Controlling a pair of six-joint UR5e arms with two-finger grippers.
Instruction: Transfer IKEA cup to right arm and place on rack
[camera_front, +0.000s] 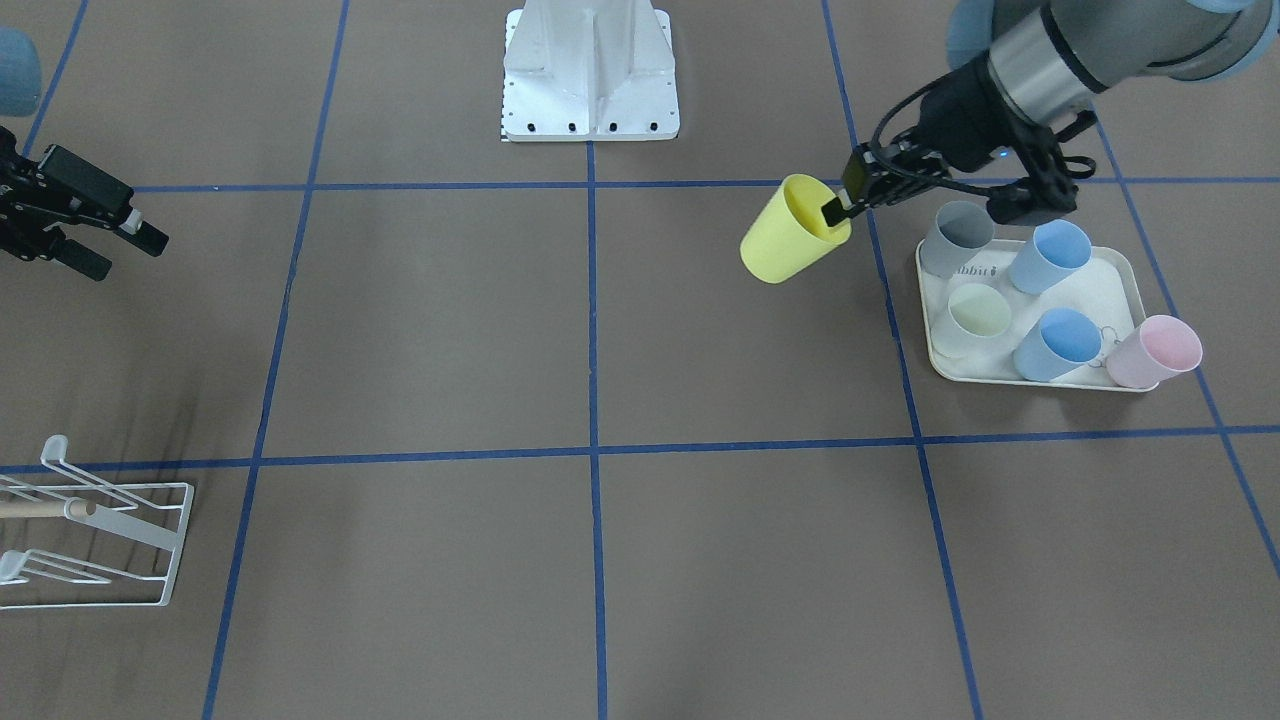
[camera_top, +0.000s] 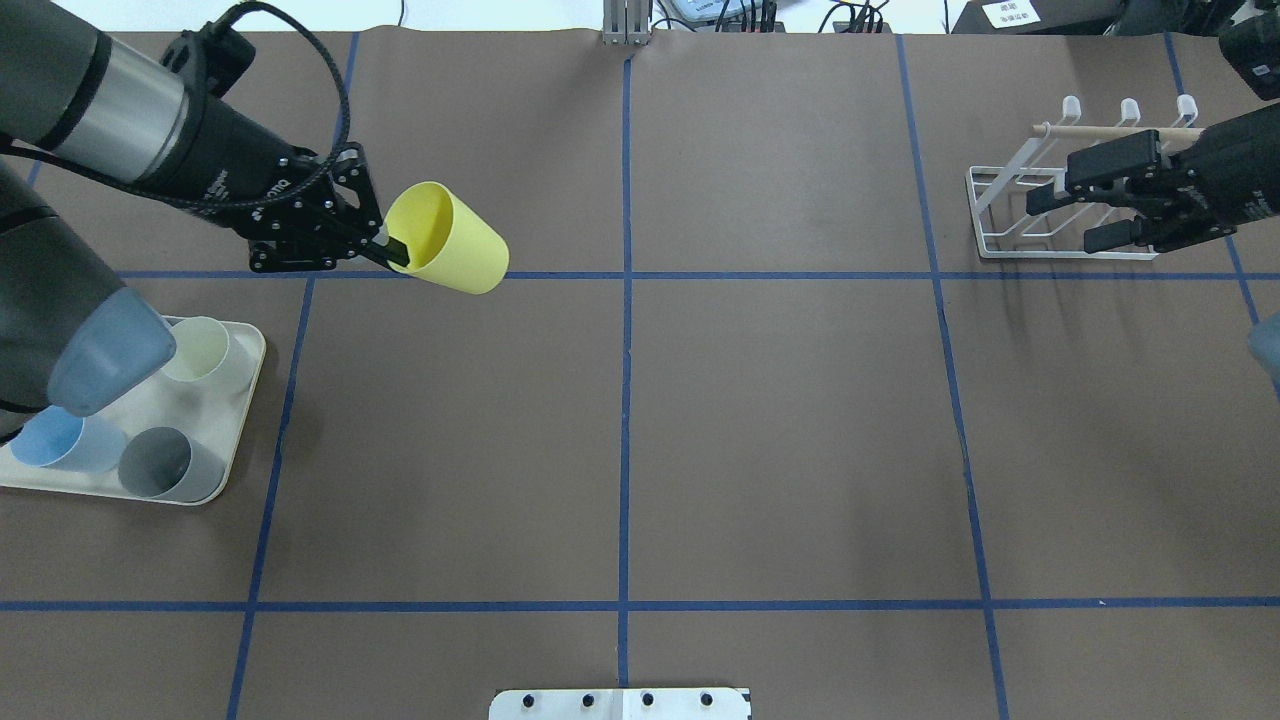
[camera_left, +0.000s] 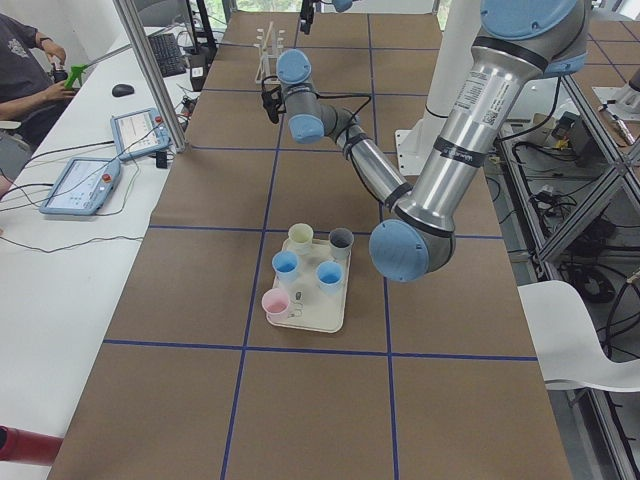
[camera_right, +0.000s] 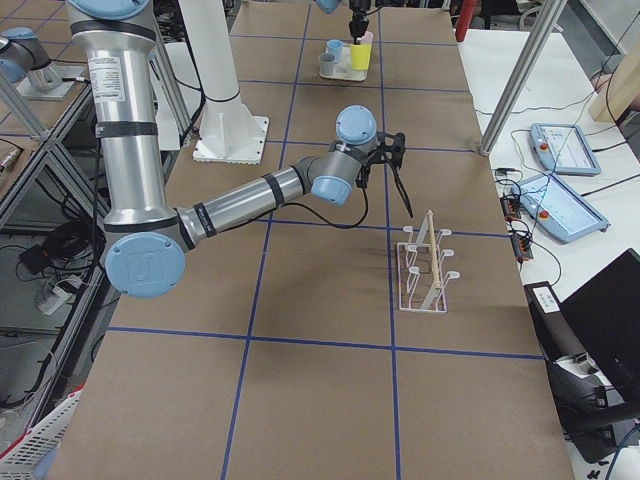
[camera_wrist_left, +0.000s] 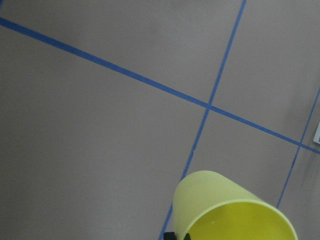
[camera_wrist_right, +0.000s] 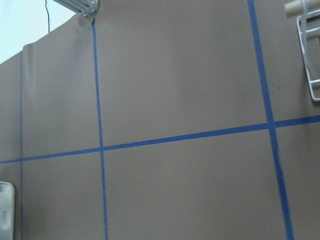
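The IKEA cup (camera_front: 792, 232) is yellow and hangs tilted above the table, left of the tray. My left gripper (camera_front: 838, 210) is shut on its rim, one finger inside the cup and one outside. From overhead the cup (camera_top: 450, 240) points its base toward the table's middle, held by the left gripper (camera_top: 388, 250). The left wrist view shows the cup (camera_wrist_left: 225, 205) at the bottom edge. The white wire rack (camera_top: 1040, 200) with its wooden dowel stands at the far right. My right gripper (camera_top: 1060, 218) hovers near it, open and holding nothing.
A cream tray (camera_front: 1105, 285) under the left arm holds a grey cup (camera_front: 957, 238), two blue cups (camera_front: 1050, 255) and a pale green cup (camera_front: 978, 312); a pink cup (camera_front: 1155, 352) sits at its corner. The robot base (camera_front: 590, 75) is at mid-table edge.
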